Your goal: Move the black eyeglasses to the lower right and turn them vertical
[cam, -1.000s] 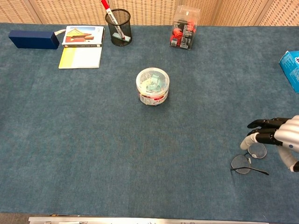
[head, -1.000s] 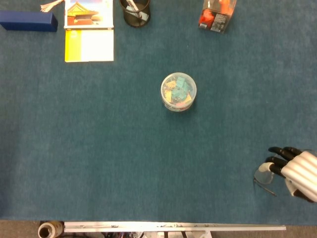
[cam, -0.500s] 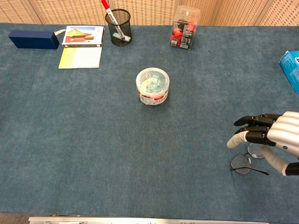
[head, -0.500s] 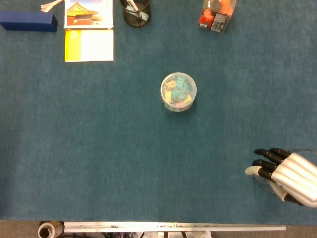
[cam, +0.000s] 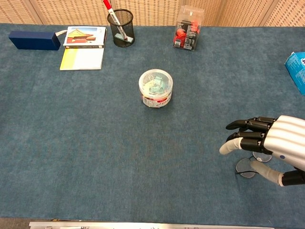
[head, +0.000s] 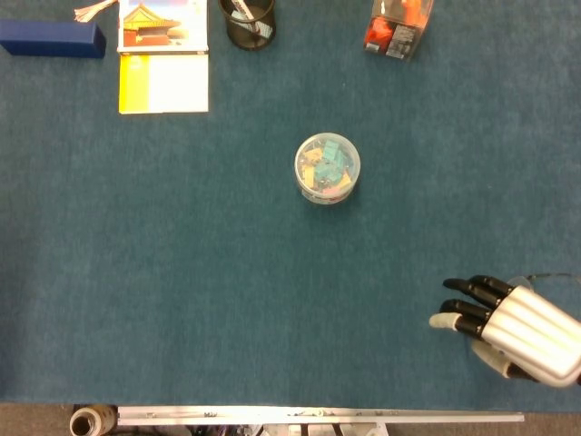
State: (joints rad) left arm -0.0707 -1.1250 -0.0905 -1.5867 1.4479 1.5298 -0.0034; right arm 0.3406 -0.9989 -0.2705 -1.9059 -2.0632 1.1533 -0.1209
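Although the right hand (cam: 267,143) covers most of them, the black eyeglasses (cam: 246,167) lie flat on the blue desk (cam: 95,133) near its lower right corner, one round lens showing just under the hand in the chest view. In the head view only a thin dark line of the frame peeks out past the hand's far edge, and how the glasses are turned cannot be told. The hand hangs above them with its dark-tipped fingers (cam: 245,124) stretched out toward the left and a little apart, the pale thumb (cam: 264,171) lying over the glasses; it grips nothing. The left hand appears in neither view.

Well apart, toward the desk's middle, stands a round clear tub (cam: 156,88) of pale green and yellow clips with a red band on its label; the print is too small to read. Along the far edge stand a clear box of red items (cam: 188,34), a black mesh pen cup (cam: 120,27) with a red-capped pen, a booklet (cam: 83,47) with a picture of a building above a yellow-and-white page, and a dark blue case (cam: 35,39). A light blue carton (cam: 297,69) sits at the right edge.
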